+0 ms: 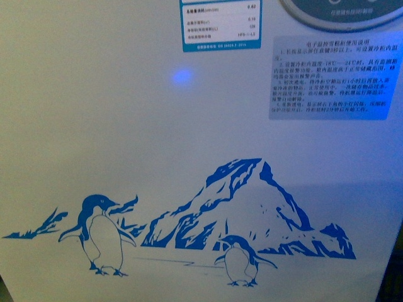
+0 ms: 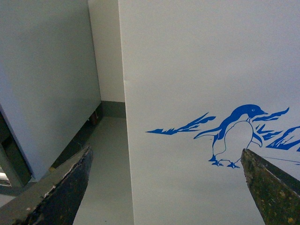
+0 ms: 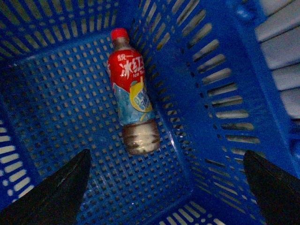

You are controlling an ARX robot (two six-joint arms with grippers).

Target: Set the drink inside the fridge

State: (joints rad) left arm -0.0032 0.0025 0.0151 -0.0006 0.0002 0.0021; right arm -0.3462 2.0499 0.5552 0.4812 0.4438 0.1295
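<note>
Fridge (image 1: 126,126) fills the front view: a smooth white panel carrying a blue decal of two penguins (image 1: 101,236) before a jagged mountain (image 1: 252,201). Above sit a printed label (image 1: 220,25), a pale instruction sticker (image 1: 334,75) and the lower edge of an oval grey control panel (image 1: 340,12). Neither arm shows here.

In the left wrist view, the left gripper (image 2: 165,154) is spread wide and holds nothing. Its dark, scuffed fingers (image 2: 65,187) frame the fridge's white side, with a penguin between them. A plain grey-white cabinet (image 2: 47,70) stands beside it, across a strip of grey floor (image 2: 108,164).

In the right wrist view, the right gripper (image 3: 166,157) is also spread wide and empty, above a blue perforated plastic basket (image 3: 211,93). The drink (image 3: 131,93) lies on its side on the basket floor, against one wall: a clear plastic bottle with a red cap (image 3: 119,33), a red, pale-blue and yellow label, and brownish liquid.
</note>
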